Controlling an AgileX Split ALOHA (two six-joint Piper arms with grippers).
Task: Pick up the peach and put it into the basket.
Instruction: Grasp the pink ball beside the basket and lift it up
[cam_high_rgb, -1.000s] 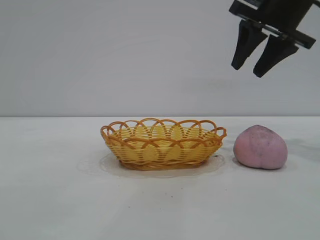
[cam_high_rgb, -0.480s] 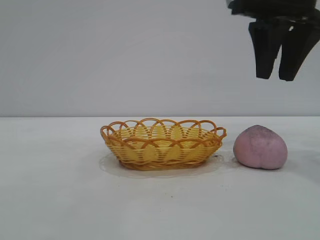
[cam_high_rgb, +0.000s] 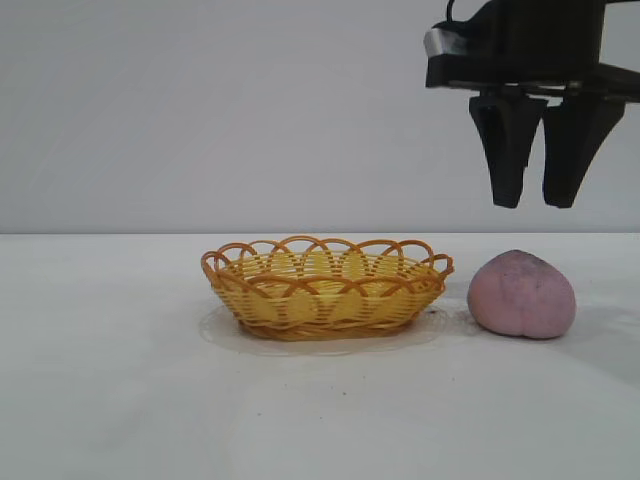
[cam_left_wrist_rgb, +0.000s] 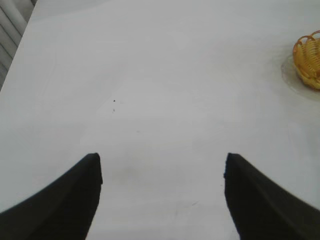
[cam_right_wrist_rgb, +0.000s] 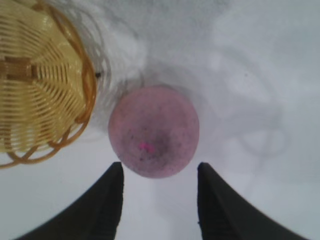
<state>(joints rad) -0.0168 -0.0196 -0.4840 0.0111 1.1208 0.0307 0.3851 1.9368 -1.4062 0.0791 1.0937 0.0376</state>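
Since a second ago your right gripper (cam_high_rgb: 533, 205) has swung from a tilt at the upper right to point straight down above the peach (cam_high_rgb: 521, 294), and it has dropped lower. Its fingers are parted and hold nothing; in the wrist view they frame the peach from above. You have not grasped anything yet: the peach sits on the table (cam_high_rgb: 110, 380) just right of the basket (cam_high_rgb: 326, 287), apart from it. Descent, grasp, lift and drop all remain. Your left gripper (cam_left_wrist_rgb: 162, 175) is parked, open, over bare table. Count: one peach, one basket, two grippers.
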